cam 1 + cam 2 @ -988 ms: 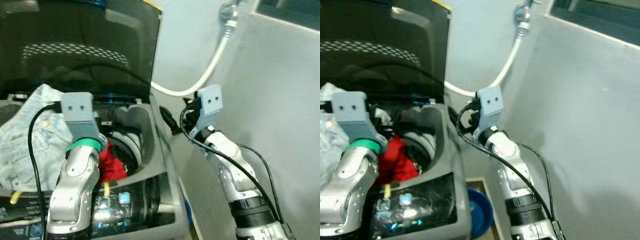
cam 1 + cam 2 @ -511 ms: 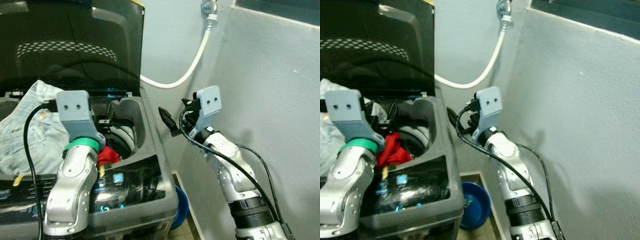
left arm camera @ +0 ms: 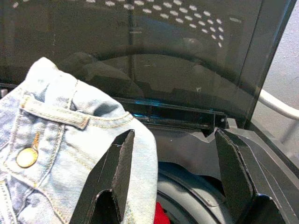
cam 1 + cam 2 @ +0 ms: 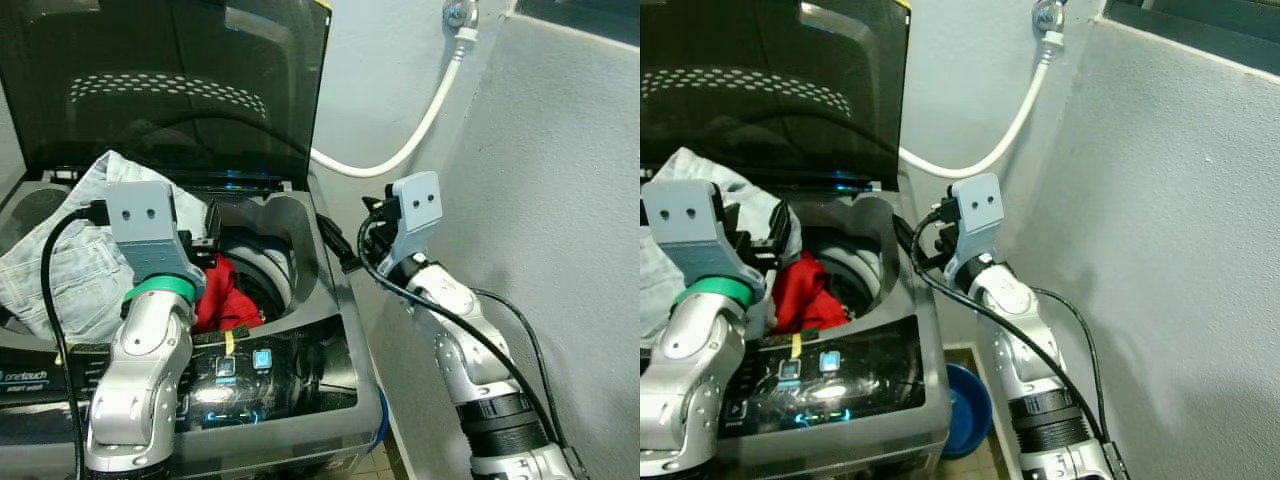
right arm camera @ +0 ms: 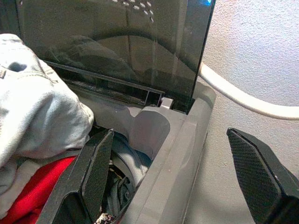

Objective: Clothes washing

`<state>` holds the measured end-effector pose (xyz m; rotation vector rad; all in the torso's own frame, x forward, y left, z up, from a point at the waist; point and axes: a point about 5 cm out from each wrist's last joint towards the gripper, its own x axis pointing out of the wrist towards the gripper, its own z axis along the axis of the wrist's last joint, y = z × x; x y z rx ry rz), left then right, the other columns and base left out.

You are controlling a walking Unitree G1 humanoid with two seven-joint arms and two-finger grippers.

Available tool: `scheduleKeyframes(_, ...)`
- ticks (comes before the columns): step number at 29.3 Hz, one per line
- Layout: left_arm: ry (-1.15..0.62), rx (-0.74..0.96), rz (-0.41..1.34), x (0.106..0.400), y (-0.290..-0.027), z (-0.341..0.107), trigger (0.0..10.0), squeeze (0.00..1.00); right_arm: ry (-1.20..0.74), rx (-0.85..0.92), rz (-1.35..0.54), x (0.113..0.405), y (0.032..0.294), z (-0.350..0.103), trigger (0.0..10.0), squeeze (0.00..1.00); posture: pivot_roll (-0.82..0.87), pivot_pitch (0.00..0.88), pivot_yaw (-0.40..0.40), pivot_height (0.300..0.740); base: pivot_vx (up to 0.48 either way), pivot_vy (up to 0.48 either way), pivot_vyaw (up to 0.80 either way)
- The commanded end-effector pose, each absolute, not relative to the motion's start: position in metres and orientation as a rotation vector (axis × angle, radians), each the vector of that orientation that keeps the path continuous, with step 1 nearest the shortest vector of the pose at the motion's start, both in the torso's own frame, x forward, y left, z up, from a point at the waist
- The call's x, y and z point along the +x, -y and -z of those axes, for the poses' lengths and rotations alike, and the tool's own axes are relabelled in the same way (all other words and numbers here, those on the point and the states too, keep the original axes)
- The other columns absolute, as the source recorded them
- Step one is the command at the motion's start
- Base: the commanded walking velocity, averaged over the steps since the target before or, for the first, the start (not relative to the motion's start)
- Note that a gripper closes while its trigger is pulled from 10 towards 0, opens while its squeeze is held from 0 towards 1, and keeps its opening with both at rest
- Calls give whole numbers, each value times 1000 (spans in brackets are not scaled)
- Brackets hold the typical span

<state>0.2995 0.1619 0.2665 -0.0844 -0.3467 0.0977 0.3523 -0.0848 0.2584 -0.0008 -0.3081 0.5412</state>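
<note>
Two grippers, both spread and empty: left gripper (image 3: 173, 172) hovers left of centre frame over the washing machine (image 4: 300, 390) drum, right gripper (image 5: 187, 182) beside its right wall. Since a second ago the camera has pulled back and both grippers have shifted; jeans (image 4: 70, 270) remain draped on the rim at left, red garment (image 4: 225, 295) in the drum, so loading looks unfinished.

The washing machine (image 4: 330, 330) has a smooth grey plastic body, a glossy black control panel (image 4: 250, 375) and a dark, shiny, see-through lid (image 4: 170, 90) that mirrors the drum. Pale blue denim jeans (image 4: 70, 260) with stitched seams and a brass-looking button (image 3: 26, 157) lie beside a soft red cloth (image 4: 225, 295). The wall (image 4: 560, 200) is matt and slightly rough, the white hose (image 4: 420, 125) smooth, and the fingers (image 5: 254, 172) are matt black with a fine textured face.
</note>
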Motion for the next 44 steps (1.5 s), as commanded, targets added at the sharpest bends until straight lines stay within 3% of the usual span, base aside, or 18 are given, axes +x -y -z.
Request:
scheduleKeyframes(1,334,-94,-94,298,-161,-263,10000,0,310,-5,-541,353,86,-260,10000,0,70,35,-81,740,-330,0,0)
scheduleKeyframes(19,338,-89,-81,299,-162,-264,10000,0,312,1,-542,353,84,-259,10000,0,74,23,-80,740,-314,0,0)
scheduleKeyframes(44,297,-36,-108,302,-176,-258,10000,0,312,-11,-534,353,84,-260,10000,0,74,28,-80,740,0,0,0)
